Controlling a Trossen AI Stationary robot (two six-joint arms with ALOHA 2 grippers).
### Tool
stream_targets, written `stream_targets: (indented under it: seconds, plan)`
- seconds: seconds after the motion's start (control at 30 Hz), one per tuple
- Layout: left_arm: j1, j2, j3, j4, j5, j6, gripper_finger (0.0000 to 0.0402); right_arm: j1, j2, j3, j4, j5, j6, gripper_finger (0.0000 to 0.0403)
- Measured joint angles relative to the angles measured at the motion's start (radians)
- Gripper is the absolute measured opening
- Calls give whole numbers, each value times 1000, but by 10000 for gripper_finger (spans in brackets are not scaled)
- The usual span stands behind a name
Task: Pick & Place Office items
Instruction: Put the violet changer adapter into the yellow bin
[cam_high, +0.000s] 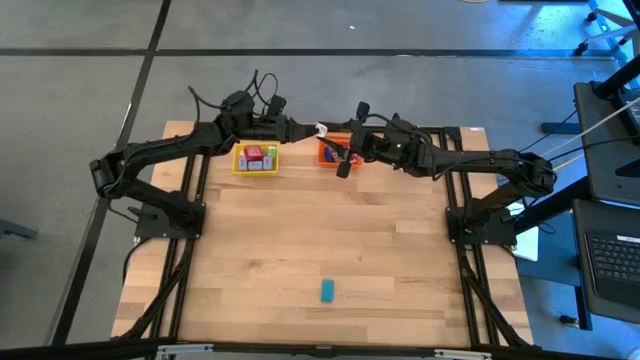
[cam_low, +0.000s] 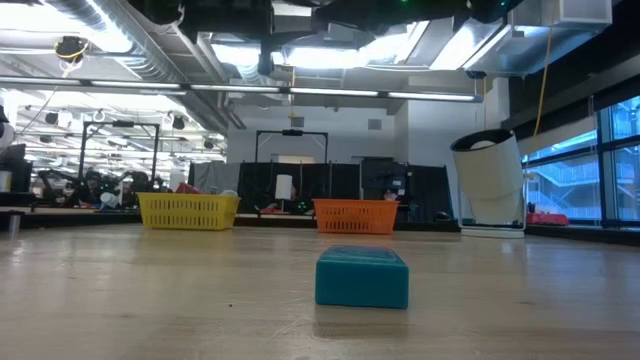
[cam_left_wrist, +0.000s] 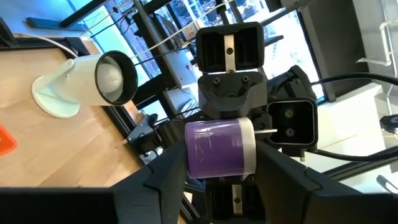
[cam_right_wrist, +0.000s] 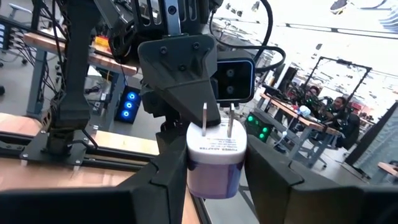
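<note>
A small lilac-and-white plug adapter (cam_high: 320, 130) hangs in the air over the table's far edge, between the yellow tray (cam_high: 256, 160) and the orange tray (cam_high: 335, 152). My left gripper (cam_high: 308, 130) and my right gripper (cam_high: 331, 137) meet tip to tip at it, both shut on it. In the left wrist view the adapter (cam_left_wrist: 221, 149) sits between my left gripper's (cam_left_wrist: 221, 182) fingers. In the right wrist view it (cam_right_wrist: 214, 155) sits between my right gripper's (cam_right_wrist: 216, 182) fingers. A teal block (cam_high: 327, 290) lies flat near the near edge, also in the low view (cam_low: 362, 277). My left gripper pinches the adapter's lilac body (cam_left_wrist: 194, 152) between its two fingers, coming level from the table's left. The adapter is lifted clear of the table. My right gripper's fingers stand across it on the other two sides. My right gripper pinches the adapter by its lilac part (cam_right_wrist: 211, 177), under the white pronged face (cam_right_wrist: 217, 146), between its two fingers. It comes level from the table's right. The two prongs (cam_right_wrist: 229, 121) point up. The adapter is clear of the table.
The yellow tray holds red, white and lilac pieces, the orange tray blue ones; both stand at the far edge. A white round lamp with a dark rim (cam_left_wrist: 87, 84) stands on the table, right of the orange tray, also in the low view (cam_low: 490, 180). Bare wood lies between trays and teal block.
</note>
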Motion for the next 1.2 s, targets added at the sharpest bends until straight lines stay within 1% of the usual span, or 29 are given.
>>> stream_targets:
  seconds: [0.13,0.37,0.53,0.63,0.73,0.83,0.87,0.93,1.03,1.13,1.2]
  plan:
    - [5,1,0,-2,-3,-2,152,0,0,1,-9,26,-2,144]
    - [20,2,0,0,24,-25,162,2,3,1,-12,49,1,197]
    - [49,-14,0,-1,54,-32,158,0,-14,1,-26,59,2,226]
    - [81,-32,0,-3,56,-31,156,-3,-45,1,-76,73,27,240]
    - [127,-51,0,-30,84,14,160,-11,-77,1,-187,94,78,250]
    - [182,-71,0,-183,102,122,163,-25,-105,1,-321,99,159,256]
    - [201,-76,0,-258,98,170,163,-29,-108,1,-371,100,197,257]
    - [236,-80,0,-440,58,286,161,-34,-108,1,-473,98,283,257]
    - [284,-80,0,-735,-62,432,160,-35,-104,1,-606,94,391,257]
    - [309,-80,0,-955,-249,579,162,-36,-97,-1,-713,79,487,257]
    - [309,-80,0,-1062,-378,645,162,-36,-92,0,-730,79,537,255]
